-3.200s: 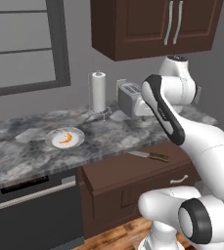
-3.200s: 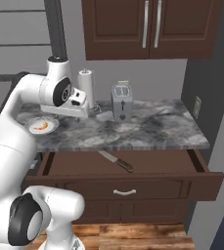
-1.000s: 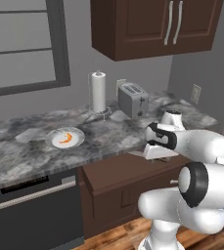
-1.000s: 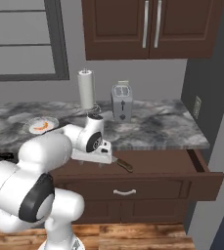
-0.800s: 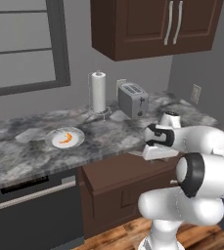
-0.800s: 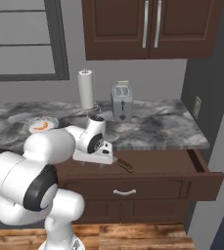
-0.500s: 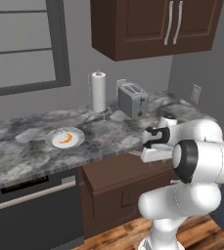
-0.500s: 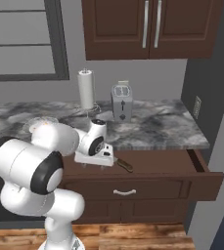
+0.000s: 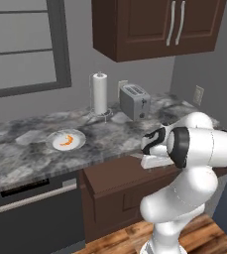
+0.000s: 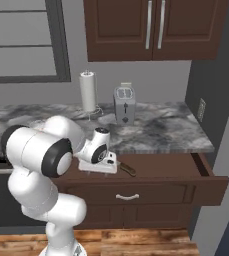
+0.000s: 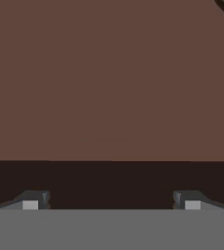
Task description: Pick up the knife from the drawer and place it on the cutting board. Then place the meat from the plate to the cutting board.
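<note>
1. Left base view: the white arm folds low in front of the counter [image 9: 45, 149], its hand down over the open drawer [image 9: 120, 173]. The gripper [image 9: 152, 158] sits at the counter's front edge; from here I cannot tell how its fingers stand. The plate [image 9: 65, 140] lies on the counter's left part, well back from the front edge, with the meat [image 9: 67, 142] on it. A paper towel roll [image 9: 100, 93] and a toaster [image 9: 135, 101] stand along the counter's back edge, near each other. No writing or brand can be read on either.

2. Right base view: the drawer [image 10: 151, 182] is pulled out below the counter [image 10: 171, 130], its curved silver handle on the front. The knife [image 10: 126, 169] lies inside, towards the drawer's left half; its dark handle shows just right of the gripper [image 10: 100, 167], while the blade is hidden under the hand. The hand hangs low over the drawer floor, right next to the knife. The toaster [image 10: 123, 106] and paper towel roll [image 10: 88, 91] stand at the counter's back edge. No labels are legible.

3. Hand view: the two dark fingertips [image 11: 35, 200] stand wide apart at the bottom, with nothing between them. Beyond them is the plain brown floor of the drawer [image 11: 108, 88], then a darker band nearer the tips. A small dark curved shape cuts the top right corner; what it is cannot be told.
</note>
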